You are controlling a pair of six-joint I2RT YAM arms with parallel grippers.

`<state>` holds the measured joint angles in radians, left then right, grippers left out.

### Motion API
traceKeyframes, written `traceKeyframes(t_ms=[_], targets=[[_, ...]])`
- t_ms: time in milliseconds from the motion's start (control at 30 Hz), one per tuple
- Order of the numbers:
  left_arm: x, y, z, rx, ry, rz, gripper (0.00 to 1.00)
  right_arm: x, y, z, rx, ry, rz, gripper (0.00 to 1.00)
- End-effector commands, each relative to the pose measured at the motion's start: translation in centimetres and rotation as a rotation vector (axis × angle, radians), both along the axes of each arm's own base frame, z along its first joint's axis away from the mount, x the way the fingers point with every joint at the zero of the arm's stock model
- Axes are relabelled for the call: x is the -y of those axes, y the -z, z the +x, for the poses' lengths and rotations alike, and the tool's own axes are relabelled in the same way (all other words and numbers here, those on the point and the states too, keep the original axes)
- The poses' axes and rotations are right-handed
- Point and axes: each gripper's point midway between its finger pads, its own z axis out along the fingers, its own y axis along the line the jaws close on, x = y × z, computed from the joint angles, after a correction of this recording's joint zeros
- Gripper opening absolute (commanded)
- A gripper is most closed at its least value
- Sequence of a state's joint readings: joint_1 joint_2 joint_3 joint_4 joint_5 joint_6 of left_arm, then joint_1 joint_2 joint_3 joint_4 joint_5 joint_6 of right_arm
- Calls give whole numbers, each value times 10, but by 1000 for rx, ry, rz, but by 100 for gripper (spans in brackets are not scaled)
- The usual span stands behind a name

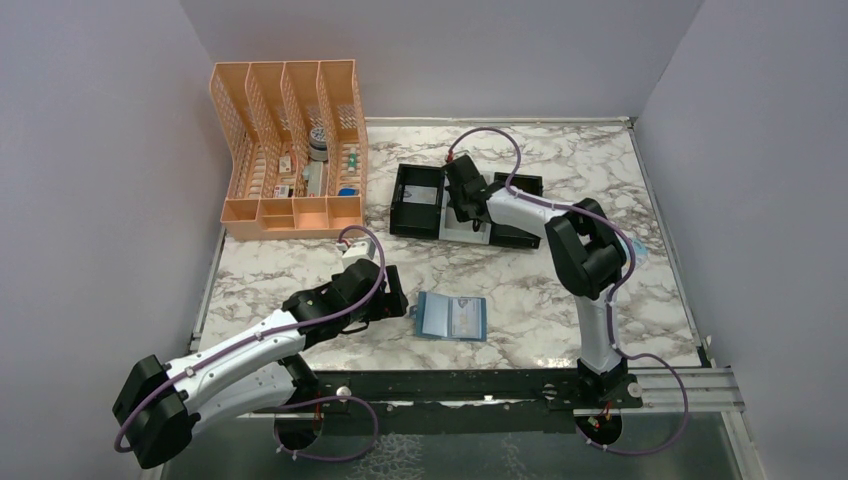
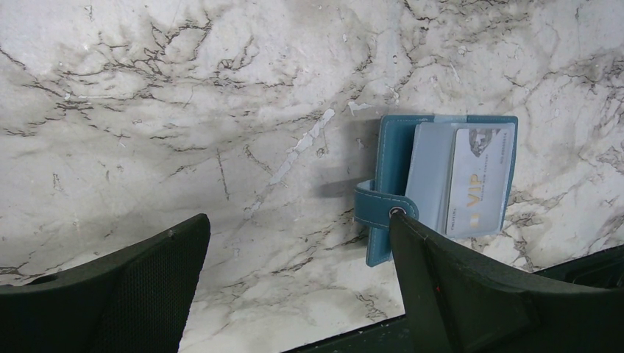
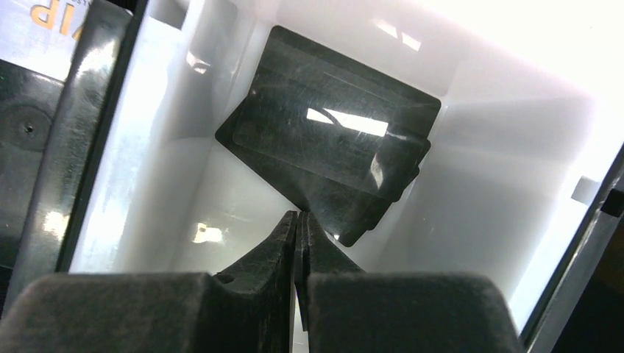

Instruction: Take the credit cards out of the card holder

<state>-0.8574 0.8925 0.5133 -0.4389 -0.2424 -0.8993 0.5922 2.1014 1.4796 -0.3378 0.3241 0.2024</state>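
**Card holder open on the bench, right jaws shut over the tray**

We see the card holder [image 1: 451, 317] lying open and flat on the marble bench [image 1: 560, 290], near its front edge and between the bases of the two arms. In the left wrist view, a silver-grey card [image 2: 478, 180] with gold lettering lies against the holder's lighter blue inner panel. We cannot tell how deep it sits in the pocket. The strap [image 2: 384, 207] with its snap folds over the holder's left edge.

The left arm [image 1: 250, 350] reaches low across the bench. The left jaws stand spread wide just beside the holder's left side, with nothing between them. One finger [image 2: 471, 287] overlaps the holder's lower corner by the snap in the wrist view, and we cannot tell whether it touches.

The right arm [image 1: 580, 250] bends back over the black-and-white tray [image 1: 400, 205] at the far middle of the bench. The right jaws are pressed together, and we see nothing pinched between them. Their tips hang in the tray's white compartment [image 3: 478, 184], just at the near corner of a black card [image 3: 331, 140] lying askew on its floor. A dark edge shows under that card, and we cannot tell whether it is a second one. Past the divider, a pale card [image 3: 44, 15] with orange lettering shows in the next compartment.

An orange organizer [image 1: 290, 150] holding small items stands at the far left corner.
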Motion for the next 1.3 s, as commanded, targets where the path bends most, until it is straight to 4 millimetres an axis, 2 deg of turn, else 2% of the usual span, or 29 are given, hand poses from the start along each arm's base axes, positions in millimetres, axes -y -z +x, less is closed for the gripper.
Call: traceKeyframes(t_ms=[0, 233, 433, 567, 733, 1000, 1267], targets=[[3, -6, 2, 2, 3, -12, 95, -12, -27, 16, 74, -8, 34, 4], [3, -5, 2, 1, 2, -15, 95, -13, -32, 19, 101, -18, 44, 5], [4, -7, 2, 4, 5, -16, 95, -17, 0, 16, 13, -27, 19, 5], [3, -8, 3, 13, 5, -13, 95, -19, 12, 15, 1, -31, 21, 5], [7, -16, 11, 36, 23, 9, 95, -2, 19, 20, 27, 17, -61, 5], [10, -12, 12, 18, 30, 26, 96, 12, 10, 30, 96, 40, -138, 5], [7, -13, 10, 25, 20, 10, 96, 5, -6, 44, 141, 14, -145, 6]])
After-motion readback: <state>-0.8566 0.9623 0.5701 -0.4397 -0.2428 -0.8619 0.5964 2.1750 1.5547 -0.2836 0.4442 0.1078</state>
